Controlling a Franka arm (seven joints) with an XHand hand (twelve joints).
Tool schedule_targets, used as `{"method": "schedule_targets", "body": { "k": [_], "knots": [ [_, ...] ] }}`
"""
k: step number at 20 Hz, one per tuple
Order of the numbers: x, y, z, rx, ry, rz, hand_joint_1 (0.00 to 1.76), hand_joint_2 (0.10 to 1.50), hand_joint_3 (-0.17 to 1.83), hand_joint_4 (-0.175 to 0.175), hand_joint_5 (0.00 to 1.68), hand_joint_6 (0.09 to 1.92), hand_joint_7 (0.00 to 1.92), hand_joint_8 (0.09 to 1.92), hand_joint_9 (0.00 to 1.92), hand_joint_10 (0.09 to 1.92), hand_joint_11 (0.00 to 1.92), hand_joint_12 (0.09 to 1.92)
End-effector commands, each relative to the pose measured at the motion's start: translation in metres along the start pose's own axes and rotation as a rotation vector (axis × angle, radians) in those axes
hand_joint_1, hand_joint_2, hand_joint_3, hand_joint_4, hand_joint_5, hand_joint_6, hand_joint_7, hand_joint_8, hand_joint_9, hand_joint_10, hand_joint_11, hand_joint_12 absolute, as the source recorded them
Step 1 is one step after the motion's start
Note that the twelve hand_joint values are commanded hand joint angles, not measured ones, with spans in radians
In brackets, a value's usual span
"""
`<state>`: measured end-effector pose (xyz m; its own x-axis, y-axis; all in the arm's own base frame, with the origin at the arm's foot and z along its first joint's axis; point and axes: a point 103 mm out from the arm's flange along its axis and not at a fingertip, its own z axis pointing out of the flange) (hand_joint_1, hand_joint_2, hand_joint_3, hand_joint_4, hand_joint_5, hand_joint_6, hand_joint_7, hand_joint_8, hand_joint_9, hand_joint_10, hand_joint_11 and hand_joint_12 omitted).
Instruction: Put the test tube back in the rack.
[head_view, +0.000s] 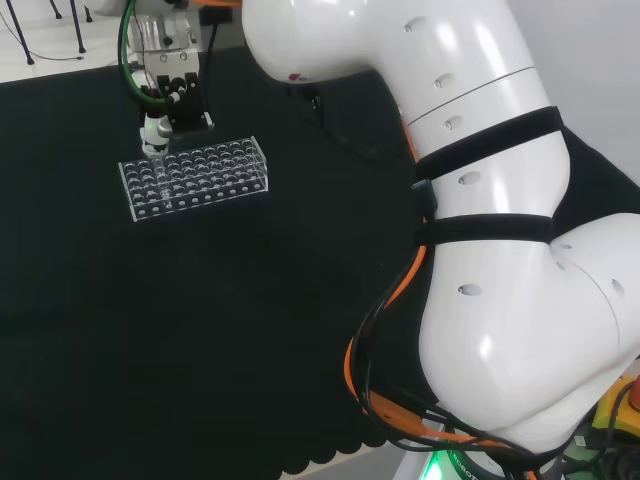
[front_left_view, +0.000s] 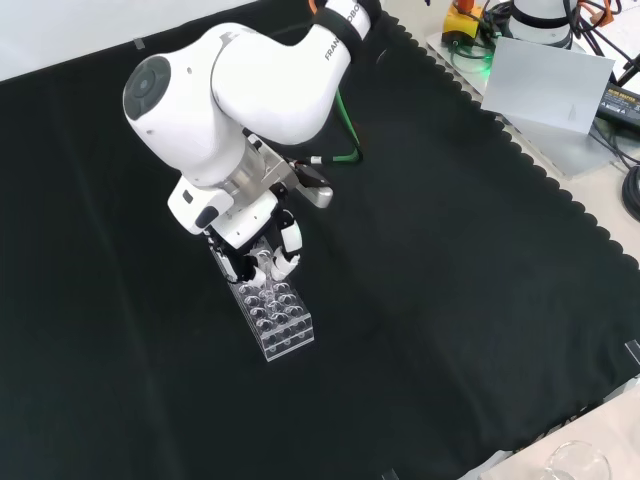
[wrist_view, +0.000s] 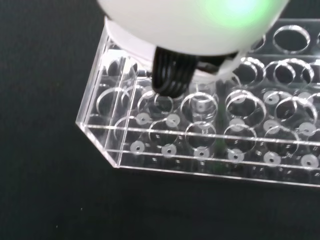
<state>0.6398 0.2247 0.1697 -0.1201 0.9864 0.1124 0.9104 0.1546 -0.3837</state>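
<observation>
the hand (front_left_view: 262, 255) is hanging over the far-left end of the clear rack (head_view: 196, 178) in the head view, fingers curling downward onto its top holes. in the front view that is the rack's lower end. whether a test tube is sitting between the fingers i cannot tell; the wrist view is showing a faint clear shape by the dark fingers (wrist_view: 172, 75), above the rack's holes.

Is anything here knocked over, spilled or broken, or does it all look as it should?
Nothing stands out. The clear rack sits flat and upright on the black cloth, with no spill or crack to be seen. The hand hangs over one end of it. Whether a test tube is in its fingers is too hard to tell.
</observation>
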Motion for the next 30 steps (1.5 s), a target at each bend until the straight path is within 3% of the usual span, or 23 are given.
{"method": "schedule_targets", "body": {
  "k": [1,5,7,9,11,14,23,26,30],
  "knots": [
    [0.006,0.000,0.008,0.013,-0.005,-0.014,1.34,0.45,0.93,-0.175,1.41,0.50,1.48,0.48,1.59,0.80,1.35,1.03],
    [0.005,-0.003,0.006,0.009,0.031,-0.022,1.34,0.45,0.92,-0.175,1.41,0.51,1.47,0.49,1.58,0.81,1.34,1.04],
    [0.002,-0.005,0.006,0.047,0.071,-0.032,1.33,0.57,0.76,-0.175,1.33,0.58,1.39,0.56,1.48,0.85,1.23,1.17],
    [0.000,-0.008,0.002,0.053,0.086,-0.041,1.27,0.54,0.73,-0.175,1.04,0.73,1.23,0.70,1.25,0.92,0.91,1.36],
    [-0.001,-0.013,-0.004,0.043,0.088,-0.053,1.21,0.48,0.75,-0.143,0.73,0.89,0.99,0.84,1.05,0.97,0.66,1.47],
    [-0.001,-0.019,-0.014,0.026,0.079,-0.075,1.18,0.46,0.76,-0.100,0.50,0.96,0.74,0.95,0.90,0.99,0.50,1.51],
    [-0.007,-0.061,-0.075,-0.073,0.108,-0.145,1.16,0.45,0.78,-0.067,0.38,0.91,0.59,0.98,0.79,0.99,0.42,1.53],
    [-0.020,-0.091,-0.105,-0.148,0.170,-0.154,1.08,0.48,0.77,-0.066,0.38,0.89,0.57,0.98,0.78,0.99,0.40,1.54],
    [-0.046,-0.141,-0.144,-0.276,0.186,-0.149,0.98,0.54,0.77,-0.079,0.38,0.88,0.55,0.99,0.76,0.99,0.38,1.55]
  ]
}}
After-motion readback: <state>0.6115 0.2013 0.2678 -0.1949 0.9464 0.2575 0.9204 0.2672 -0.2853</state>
